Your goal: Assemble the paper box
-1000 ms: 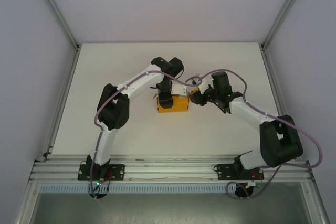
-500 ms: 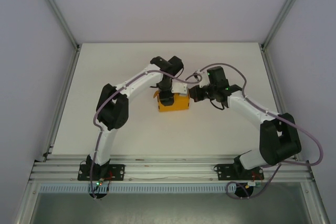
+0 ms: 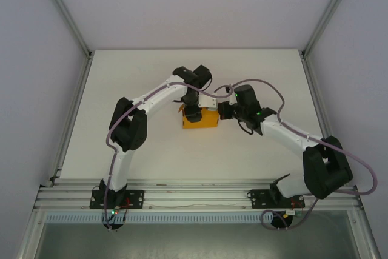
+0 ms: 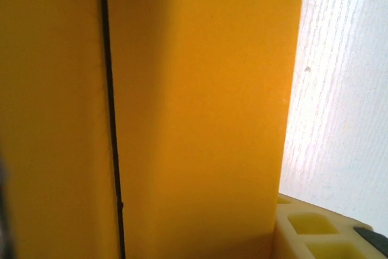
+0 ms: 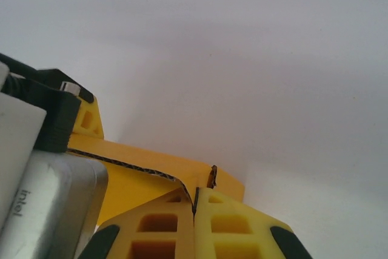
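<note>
Paper box (image 3: 203,121) sits near the table's (image 3: 273,77) middle, its edge pinched by the pressed-together right gripper (image 5: 195,195), seemingly to fold a flap, while the left gripper (image 3: 193,113), at least partly open but whose exact spread I cannot tell, steadies it.

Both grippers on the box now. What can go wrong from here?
1. The right gripper is shut on a thin card edge of the paper box near its corner; a hard pull may tear or crease it.
2. The left gripper works the same small box close beside it; the two could collide.
</note>
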You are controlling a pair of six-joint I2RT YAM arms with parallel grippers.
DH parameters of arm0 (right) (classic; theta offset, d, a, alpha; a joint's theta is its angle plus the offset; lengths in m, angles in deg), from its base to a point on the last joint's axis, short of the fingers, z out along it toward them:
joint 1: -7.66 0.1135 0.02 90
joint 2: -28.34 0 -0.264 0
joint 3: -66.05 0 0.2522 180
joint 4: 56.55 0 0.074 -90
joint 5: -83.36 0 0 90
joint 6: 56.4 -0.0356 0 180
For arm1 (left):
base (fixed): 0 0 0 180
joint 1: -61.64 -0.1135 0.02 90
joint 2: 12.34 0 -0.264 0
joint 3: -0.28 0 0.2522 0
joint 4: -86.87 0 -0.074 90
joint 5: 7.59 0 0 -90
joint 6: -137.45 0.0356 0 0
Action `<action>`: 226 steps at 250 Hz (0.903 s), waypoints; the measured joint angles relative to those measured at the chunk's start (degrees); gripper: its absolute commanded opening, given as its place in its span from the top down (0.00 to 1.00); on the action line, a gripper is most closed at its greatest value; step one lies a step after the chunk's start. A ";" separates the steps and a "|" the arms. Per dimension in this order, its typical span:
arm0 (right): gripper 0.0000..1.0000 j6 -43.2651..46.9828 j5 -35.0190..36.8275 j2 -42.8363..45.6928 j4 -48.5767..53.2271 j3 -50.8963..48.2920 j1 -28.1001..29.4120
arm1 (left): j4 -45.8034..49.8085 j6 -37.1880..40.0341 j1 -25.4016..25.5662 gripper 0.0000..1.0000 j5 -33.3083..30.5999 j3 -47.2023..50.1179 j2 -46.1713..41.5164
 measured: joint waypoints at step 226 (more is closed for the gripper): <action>1.00 2.82 18.38 0.98 -16.37 -10.45 10.12 | -9.31 -7.72 -0.39 0.47 0.61 10.21 -5.64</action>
